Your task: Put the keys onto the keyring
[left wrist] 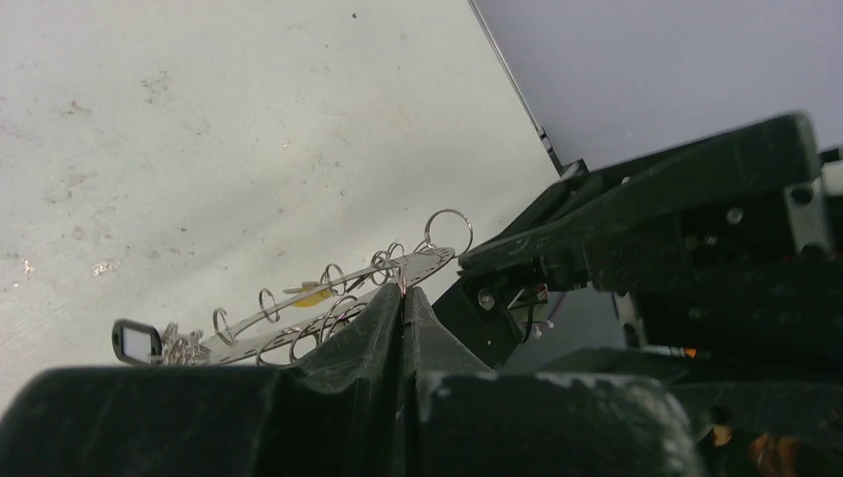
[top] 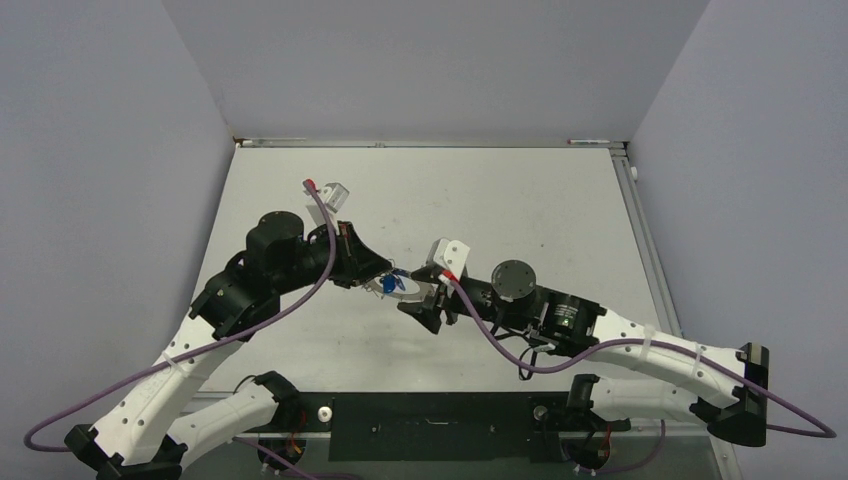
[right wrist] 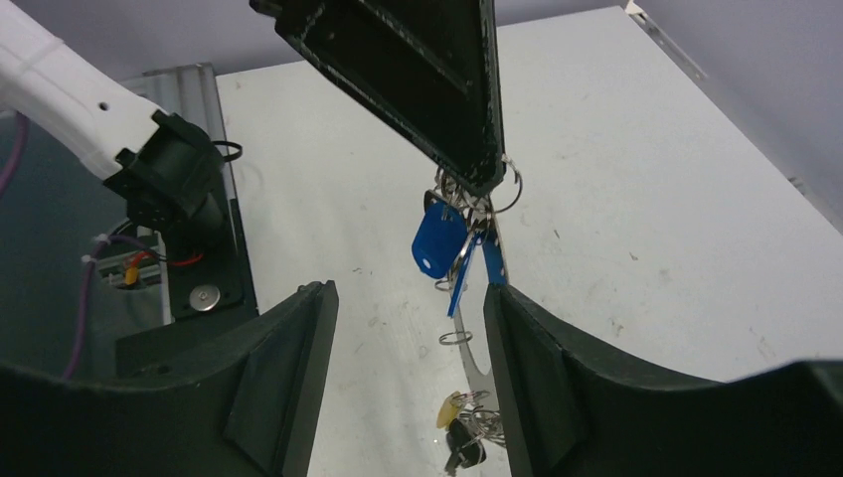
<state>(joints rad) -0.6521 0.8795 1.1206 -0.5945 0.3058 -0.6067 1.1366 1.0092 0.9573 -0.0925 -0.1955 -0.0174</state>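
My left gripper (top: 383,272) is shut on the keyring (left wrist: 429,262), a thin silvery hoop strung with small split rings, and holds it off the table. In the right wrist view the left fingers (right wrist: 427,89) come down from the top, and blue-headed keys (right wrist: 438,241) hang bunched just under their tip. Lower on the keyring (right wrist: 484,370) dangle a yellow-headed key (right wrist: 449,409) and a black tag (right wrist: 463,449). My right gripper (right wrist: 408,294) is open with nothing held, and the hanging keys sit just beyond its fingertips. The blue keys (top: 390,285) hang between the two grippers, right gripper (top: 415,303) close beside them.
The pale tabletop (top: 520,210) is scuffed, with a raised rail along its right edge (top: 640,230). The left arm's base and cables (right wrist: 159,189) lie at the near edge. The right gripper's black body (left wrist: 656,248) fills the right of the left wrist view.
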